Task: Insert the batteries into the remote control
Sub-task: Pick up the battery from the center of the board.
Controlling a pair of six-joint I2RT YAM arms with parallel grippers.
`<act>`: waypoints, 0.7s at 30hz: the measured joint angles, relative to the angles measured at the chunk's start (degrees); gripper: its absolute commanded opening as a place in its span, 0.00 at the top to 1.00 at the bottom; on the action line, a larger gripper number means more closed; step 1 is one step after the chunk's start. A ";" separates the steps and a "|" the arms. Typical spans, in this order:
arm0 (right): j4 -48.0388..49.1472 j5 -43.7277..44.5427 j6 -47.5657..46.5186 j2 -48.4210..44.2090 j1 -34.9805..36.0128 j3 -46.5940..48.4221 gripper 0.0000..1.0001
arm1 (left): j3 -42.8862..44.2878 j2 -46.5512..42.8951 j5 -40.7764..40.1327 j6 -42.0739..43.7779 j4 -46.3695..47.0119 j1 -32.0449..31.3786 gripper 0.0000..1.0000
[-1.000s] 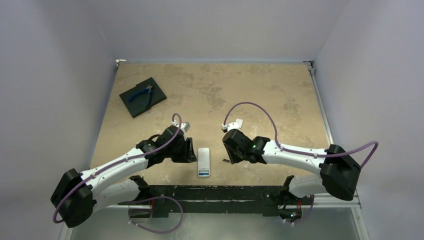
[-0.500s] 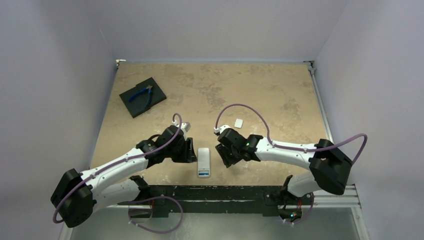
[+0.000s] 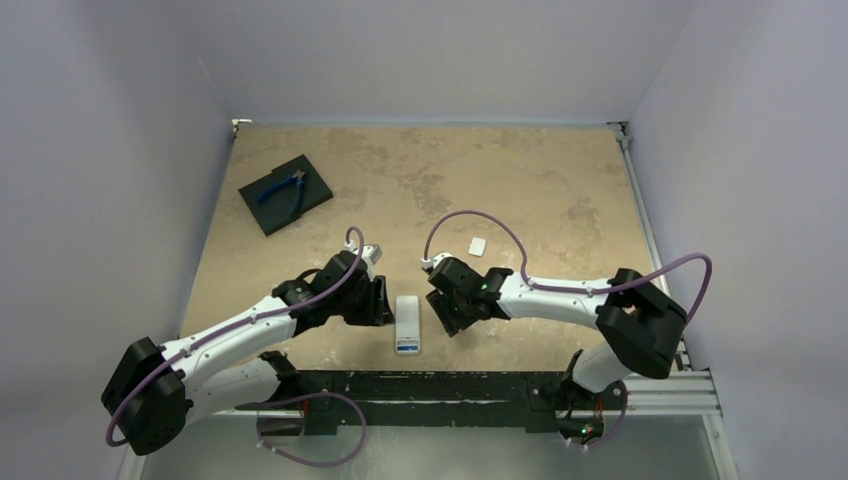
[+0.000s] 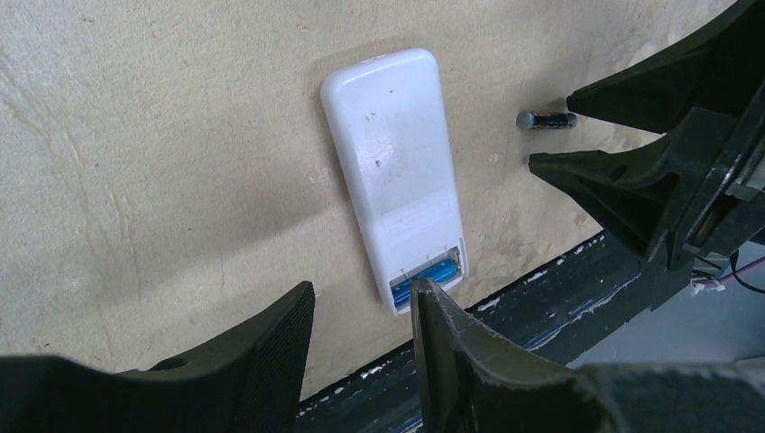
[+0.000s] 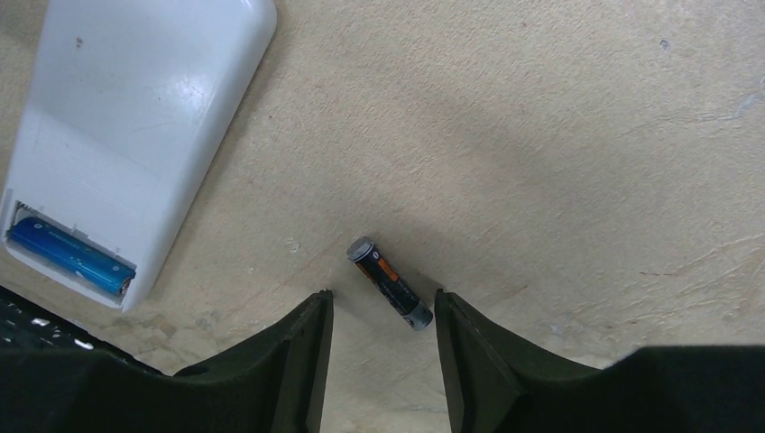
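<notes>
Beige mottled table (image 3: 520,180) between pale walls, seen from above. At its far left a black square pad (image 3: 312,180) carries blue-handled pliers (image 3: 282,190). The left arm (image 3: 230,335) reaches from its base at the near left, bent low over the near edge, and the left gripper (image 4: 363,298) hangs just left of the remote control (image 3: 408,324), its jaws apart with nothing between them. The remote lies flat, plain white back up, between the two grippers. Its battery bay at the near end is uncovered, and the blue battery (image 4: 433,275) sits in it. Just right of the remote the dark battery (image 5: 390,282) lies on the table. The right gripper (image 5: 383,307) points down over it, jaws parted to either side, one end of the battery just beside a fingertip. Whether they touch cannot be told. The right arm (image 3: 560,297) stretches leftward from its base at the near right, low and nearly level. Farther back lies a small white piece (image 3: 478,244).
</notes>
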 measured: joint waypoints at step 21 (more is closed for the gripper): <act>0.28 0.44 -0.22 1.33 0.15 0.09 0.60 | 0.00 0.02 0.24 -0.02 0.00 0.00 0.56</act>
